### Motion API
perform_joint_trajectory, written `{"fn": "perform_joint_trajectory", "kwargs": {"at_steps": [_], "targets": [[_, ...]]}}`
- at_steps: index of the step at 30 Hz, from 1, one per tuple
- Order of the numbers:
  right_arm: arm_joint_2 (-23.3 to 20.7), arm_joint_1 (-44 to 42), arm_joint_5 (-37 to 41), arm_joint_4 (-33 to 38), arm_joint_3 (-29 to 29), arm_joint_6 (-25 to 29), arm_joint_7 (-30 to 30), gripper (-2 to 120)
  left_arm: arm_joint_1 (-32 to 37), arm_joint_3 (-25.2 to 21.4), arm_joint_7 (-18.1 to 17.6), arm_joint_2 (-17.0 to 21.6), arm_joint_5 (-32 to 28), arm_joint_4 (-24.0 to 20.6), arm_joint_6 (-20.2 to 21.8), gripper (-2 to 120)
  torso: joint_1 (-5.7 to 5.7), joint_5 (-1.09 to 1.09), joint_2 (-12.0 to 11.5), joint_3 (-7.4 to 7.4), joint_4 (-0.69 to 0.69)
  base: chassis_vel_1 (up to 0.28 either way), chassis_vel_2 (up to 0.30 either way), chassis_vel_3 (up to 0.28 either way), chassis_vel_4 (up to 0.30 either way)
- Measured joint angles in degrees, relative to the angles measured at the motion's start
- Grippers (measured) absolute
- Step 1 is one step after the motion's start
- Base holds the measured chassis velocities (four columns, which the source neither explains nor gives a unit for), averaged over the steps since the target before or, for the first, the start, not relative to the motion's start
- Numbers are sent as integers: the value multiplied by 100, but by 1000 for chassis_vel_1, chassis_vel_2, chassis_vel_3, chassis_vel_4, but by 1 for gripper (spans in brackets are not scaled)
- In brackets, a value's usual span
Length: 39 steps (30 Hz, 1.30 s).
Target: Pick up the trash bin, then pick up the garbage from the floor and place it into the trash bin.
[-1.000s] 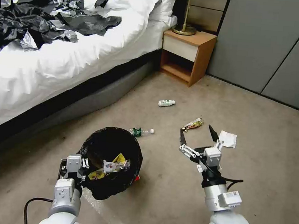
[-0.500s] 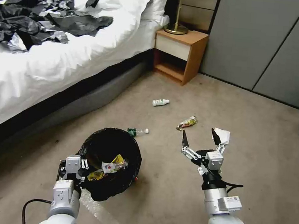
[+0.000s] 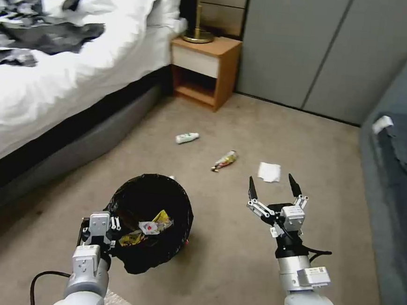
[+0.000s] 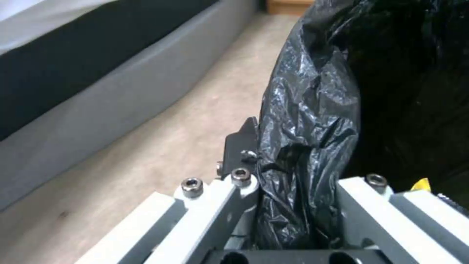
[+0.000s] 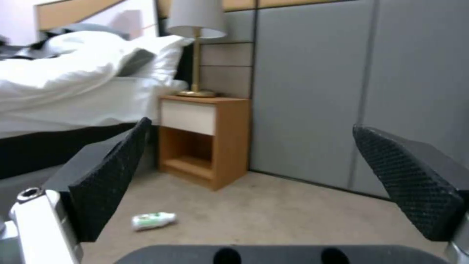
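Note:
The trash bin (image 3: 184, 207), lined with a black bag, hangs tilted just above the carpet at the lower left, with yellow and red wrappers (image 3: 148, 227) inside. My left gripper (image 3: 112, 226) is shut on its left rim; in the left wrist view the left gripper (image 4: 298, 161) pinches the bunched liner (image 4: 313, 110). Garbage lies on the floor beyond: a white bottle with a green label (image 3: 187, 137) (image 5: 153, 220), a yellow-red wrapper (image 3: 225, 161) and a white tissue (image 3: 269, 172). My right gripper (image 3: 272, 188) (image 5: 261, 183) hovers open and empty just short of the tissue.
A bed (image 3: 54, 75) with white bedding and black plastic sheets runs along the left. A wooden nightstand (image 3: 203, 70) with a brass lamp (image 3: 197, 35) stands at its head. Grey wall panels (image 3: 291, 46) close the back. A dark grey sofa (image 3: 399, 168) lines the right.
The whole picture has slid left, so the camera has turned right and the sofa has come into view. My right gripper shifted a little a second ago. The left still holds the bin.

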Motion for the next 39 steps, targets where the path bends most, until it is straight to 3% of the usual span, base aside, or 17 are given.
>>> {"fn": "perform_joint_trajectory", "kwargs": {"at_steps": [10,13,39], "targets": [[14,6,13,-12,76,43,-50,100,-35,5,50,-7,-72,26,-141,3,0,0,0,0,-2,-105,-109,-98,-105],[13,-10,13,-19,80,33,-83,100,-53,3,50,-6,-79,36,-164,3,0,-1,0,0,3,0,0,0,0],[2,-96,44,-28,106,101,-279,100,-37,-3,50,-7,-61,20,-182,3,0,0,0,-1,0,-33,27,25,-26]]}}
